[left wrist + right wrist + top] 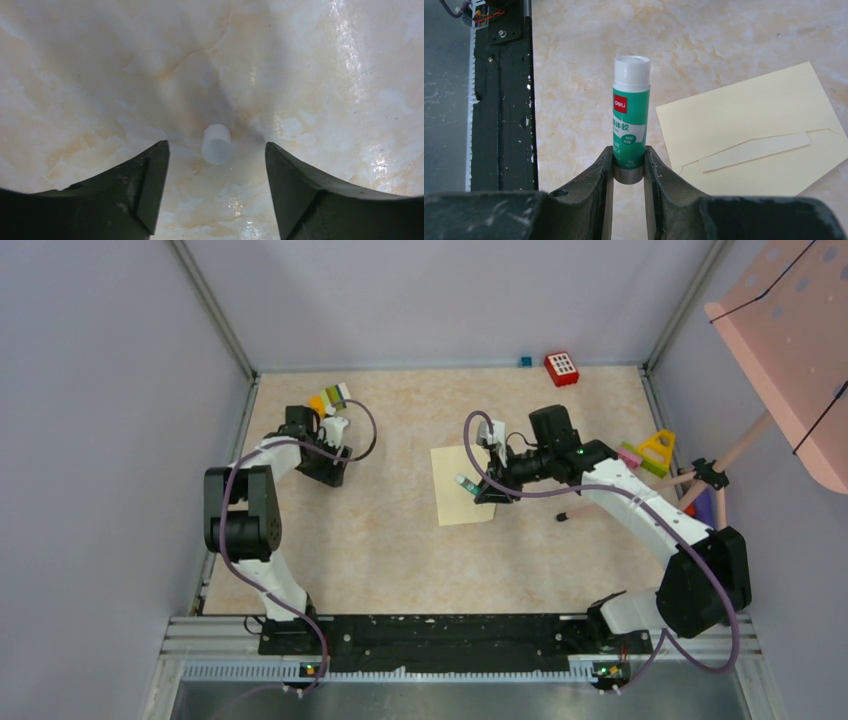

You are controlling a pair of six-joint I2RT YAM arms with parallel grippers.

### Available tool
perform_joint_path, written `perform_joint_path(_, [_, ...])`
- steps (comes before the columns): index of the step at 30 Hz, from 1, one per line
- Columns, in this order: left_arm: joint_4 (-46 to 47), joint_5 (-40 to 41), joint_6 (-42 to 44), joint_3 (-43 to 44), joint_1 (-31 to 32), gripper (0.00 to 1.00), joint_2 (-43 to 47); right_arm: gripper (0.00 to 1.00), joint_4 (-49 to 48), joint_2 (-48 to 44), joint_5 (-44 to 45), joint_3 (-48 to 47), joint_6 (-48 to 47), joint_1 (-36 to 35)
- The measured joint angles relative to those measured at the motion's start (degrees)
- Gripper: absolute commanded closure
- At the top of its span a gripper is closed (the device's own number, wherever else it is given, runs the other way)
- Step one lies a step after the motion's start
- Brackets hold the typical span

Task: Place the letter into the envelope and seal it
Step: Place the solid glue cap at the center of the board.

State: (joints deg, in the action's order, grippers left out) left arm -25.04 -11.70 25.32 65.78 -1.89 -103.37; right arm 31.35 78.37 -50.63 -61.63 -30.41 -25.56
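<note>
The envelope (462, 502), the only container in view, lies flat on the marbled table (400, 540) right of centre. It is pale cream-yellow, and nothing shows sticking out of it; whether a letter is inside cannot be told. From above its long axis runs roughly from the near edge to the far edge, turned slightly off square. In the right wrist view a paler strip (756, 149) crosses its face along a fold line that ends in a point at one short side, and whether that flap is stuck down cannot be told. The right gripper (629, 161) is clamped on the base of a green and white glue stick (630, 115), whose white end points away from the fingers and, seen from above, reaches leftward over the envelope. The left gripper (216, 146) hangs over bare table far to the left, well apart from the envelope, its fingers spread wide with a small white cap (217, 143) lying between them, touching neither.
</note>
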Motion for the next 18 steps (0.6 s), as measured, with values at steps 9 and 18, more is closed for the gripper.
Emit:
perform_joint_path(9, [-2.9, -4.7, 0.2, 0.0, 0.0, 0.08, 6.3, 0.93, 0.0, 0.0, -0.1, 0.0, 0.0, 0.0])
perform_joint_path(18, [-12.9, -25.6, 6.7, 4.8, 0.5, 0.01, 19.3, 0.93, 3.1, 0.0, -2.1, -0.1, -1.6, 0.0])
